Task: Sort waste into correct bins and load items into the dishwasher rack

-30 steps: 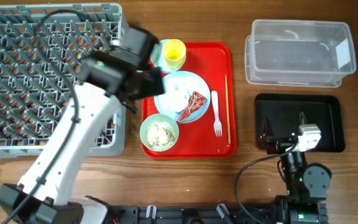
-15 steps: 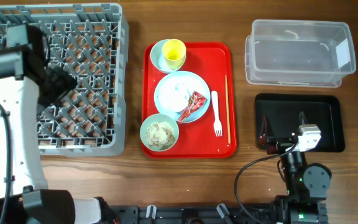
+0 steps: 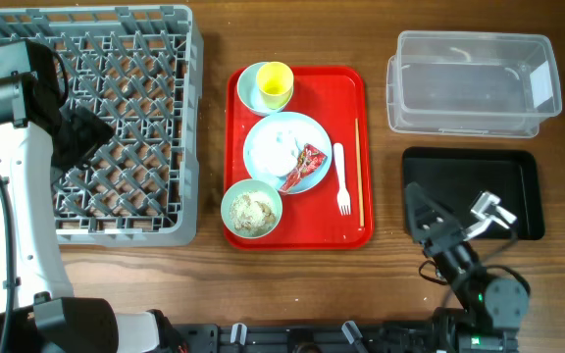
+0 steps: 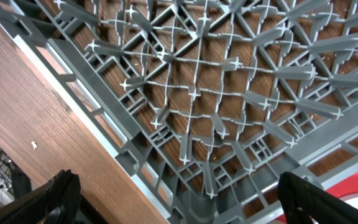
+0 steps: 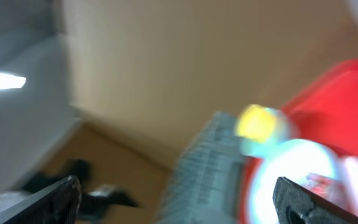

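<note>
A red tray (image 3: 351, 221) holds a yellow cup (image 3: 275, 83) in a small bowl, a pale blue plate (image 3: 263, 147) with a red wrapper (image 3: 307, 162), a bowl of food scraps (image 3: 252, 209), a white fork (image 3: 341, 178) and a chopstick (image 3: 358, 172). My left gripper (image 3: 84, 132) is open and empty over the grey dishwasher rack (image 3: 116, 59); the rack's grid fills the left wrist view (image 4: 191, 93). My right gripper (image 3: 451, 224) is open and empty above the black bin (image 3: 518, 176). The right wrist view is blurred; the cup (image 5: 258, 121) and tray (image 5: 347, 87) show.
A clear plastic bin (image 3: 474, 83) stands at the back right, behind the black bin. The rack takes up the left of the wooden table (image 3: 214, 265). The left arm's white link runs down the left edge.
The left arm swung from the tray's left edge to over the rack. The right arm has just tilted, and its wrist view is in motion blur.
</note>
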`<action>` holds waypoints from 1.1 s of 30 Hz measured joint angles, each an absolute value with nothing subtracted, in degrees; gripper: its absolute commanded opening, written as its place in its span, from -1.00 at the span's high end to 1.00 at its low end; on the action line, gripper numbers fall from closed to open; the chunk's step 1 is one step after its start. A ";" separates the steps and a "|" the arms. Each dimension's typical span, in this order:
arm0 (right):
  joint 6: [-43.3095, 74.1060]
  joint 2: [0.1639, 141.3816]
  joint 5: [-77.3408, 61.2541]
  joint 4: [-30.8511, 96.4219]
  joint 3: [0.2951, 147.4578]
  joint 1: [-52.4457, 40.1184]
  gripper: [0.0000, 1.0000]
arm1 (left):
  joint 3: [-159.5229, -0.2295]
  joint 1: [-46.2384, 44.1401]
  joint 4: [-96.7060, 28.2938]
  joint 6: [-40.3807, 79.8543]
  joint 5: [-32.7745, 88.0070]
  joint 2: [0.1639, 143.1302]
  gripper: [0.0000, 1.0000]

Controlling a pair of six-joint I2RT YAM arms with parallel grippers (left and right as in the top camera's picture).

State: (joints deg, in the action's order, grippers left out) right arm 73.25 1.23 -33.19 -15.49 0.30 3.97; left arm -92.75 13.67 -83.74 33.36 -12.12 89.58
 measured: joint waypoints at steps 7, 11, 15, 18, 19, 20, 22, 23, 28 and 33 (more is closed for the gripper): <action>81.97 2.46 -29.43 -26.17 8.29 3.97 -0.99 | -92.77 13.67 -83.79 33.36 -11.97 89.58 -1.00; 69.80 12.49 -29.58 -13.76 24.53 3.97 -1.00 | -92.77 13.67 -83.81 33.36 -11.92 89.56 -1.00; 57.60 24.84 -32.42 -2.87 38.37 3.97 -0.99 | -92.82 13.67 -83.83 33.36 -11.97 89.56 -1.00; 47.88 35.40 -35.11 11.77 50.96 3.97 -0.99 | -92.84 13.67 -83.79 33.36 -11.94 89.54 -1.00; 43.86 39.48 -35.94 18.20 55.96 4.01 -0.99 | -92.84 13.67 -83.79 33.36 -11.97 89.54 -1.00; 41.28 42.52 -36.71 22.63 59.70 4.03 -1.00 | -92.86 13.67 -83.79 33.36 -11.94 89.52 -1.00; 35.97 47.40 -37.91 28.86 65.54 4.01 -1.00 | -92.86 13.67 -83.79 33.36 -11.97 89.52 -1.00; 33.52 49.91 -38.59 34.41 69.12 4.01 -0.99 | -92.86 13.67 -83.77 33.36 -11.94 89.52 -1.00; 17.32 65.63 -37.87 62.92 91.50 -1.28 -0.99 | -92.86 13.67 -83.77 33.36 -11.97 89.52 -1.00; 11.44 79.99 -22.55 78.50 107.77 -14.00 -1.00 | -92.86 13.67 -83.79 33.36 -11.94 89.52 -1.00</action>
State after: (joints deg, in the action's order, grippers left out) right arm 11.44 79.99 -22.55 78.50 107.77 -14.00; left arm -92.86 13.67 -83.79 33.36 -11.94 89.52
